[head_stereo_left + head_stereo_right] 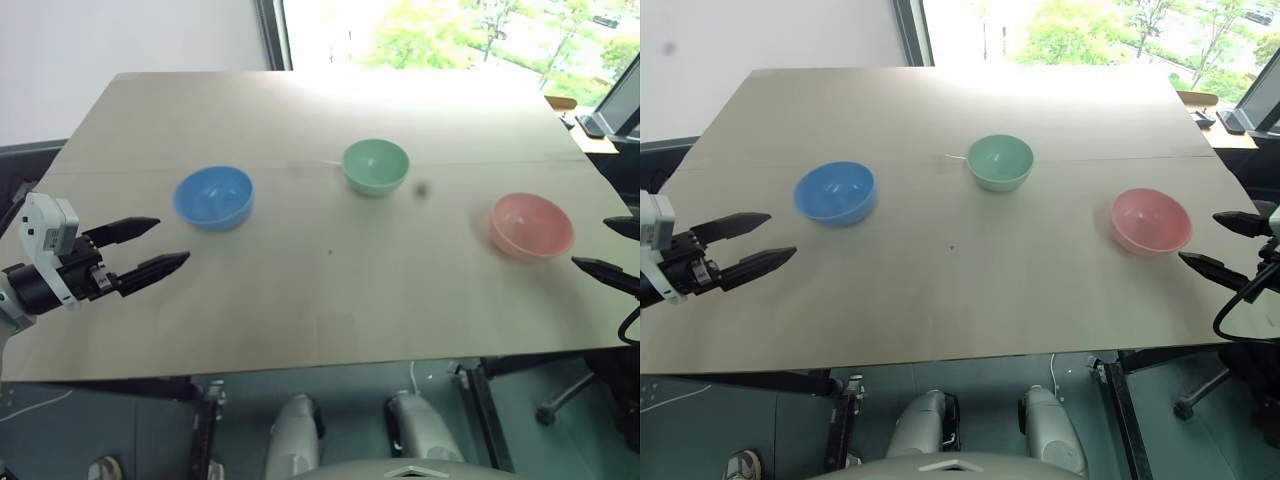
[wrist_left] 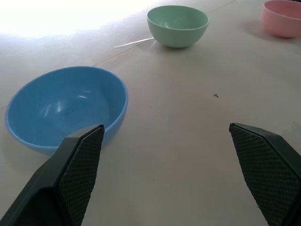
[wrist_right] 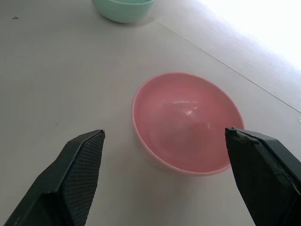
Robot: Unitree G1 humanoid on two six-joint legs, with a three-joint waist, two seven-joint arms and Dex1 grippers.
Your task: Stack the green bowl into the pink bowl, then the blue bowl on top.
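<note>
Three bowls stand apart on the tan table (image 1: 330,300). The blue bowl (image 1: 213,197) is on the left, the green bowl (image 1: 375,165) in the middle further back, the pink bowl (image 1: 531,225) on the right. My left gripper (image 1: 152,248) hovers open near the table's left edge, a little short of the blue bowl (image 2: 66,106), with nothing between its fingers. My right gripper (image 1: 1218,245) is open at the right edge, just beside the pink bowl (image 3: 188,122), also empty.
A small dark speck (image 1: 422,187) lies on the table between the blue and pink bowls. A window (image 1: 450,30) is behind the table's far edge. Objects rest on a ledge (image 1: 590,120) at the far right.
</note>
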